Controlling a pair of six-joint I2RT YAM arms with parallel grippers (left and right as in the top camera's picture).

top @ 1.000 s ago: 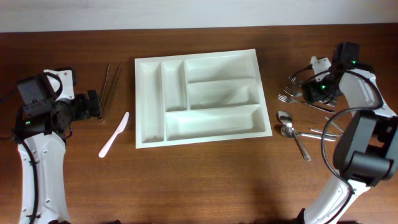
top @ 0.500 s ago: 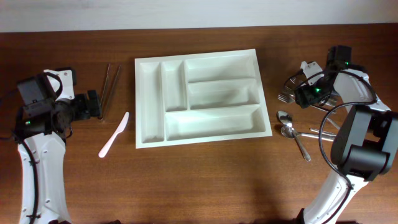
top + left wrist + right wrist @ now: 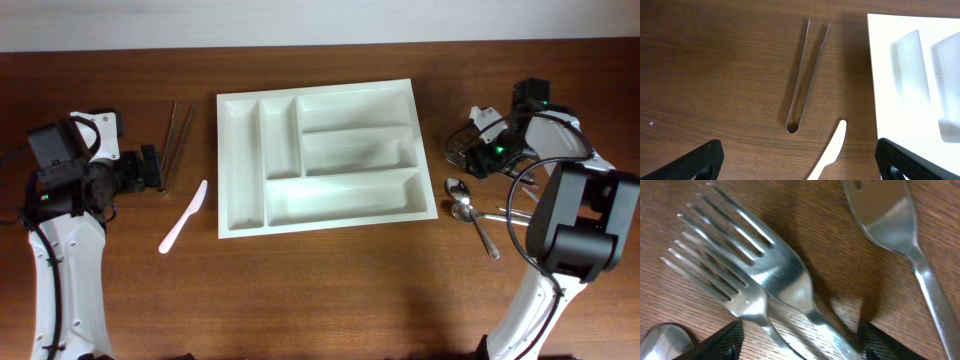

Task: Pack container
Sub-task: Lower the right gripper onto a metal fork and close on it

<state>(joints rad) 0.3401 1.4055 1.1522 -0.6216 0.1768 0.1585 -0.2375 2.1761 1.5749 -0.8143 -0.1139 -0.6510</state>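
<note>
A: What is lying closest to the near edge of the bench?

B: On the left side a white plastic knife is lying slanted, near the near-left corner of the container. On the right side two spoons are lying close together. Their bowls are pointing toward the container's right rim.

A: And where is the container sitting?

B: It is sitting flat in the middle of the bench, somewhat closer to the far edge. Its two narrow compartments are on the left and its three long ones on the right.

A: What is the left claw doing?

B: The left claw is hovering toward the left edge of the bench. Its fingers are standing wide apart and gripping nothing. Metal tongs are lying between it and the container, with their toothed tips pointing to the far edge.

A: And the right claw?

B: The right claw is reaching low over two overlapping forks toward the right edge, a little farther than the spoons. Its fingers are standing apart, one on each side of a fork's neck. A gap is showing between one finger and the metal, so they are not clamping it. One more fork is lying just beside these two.
</note>
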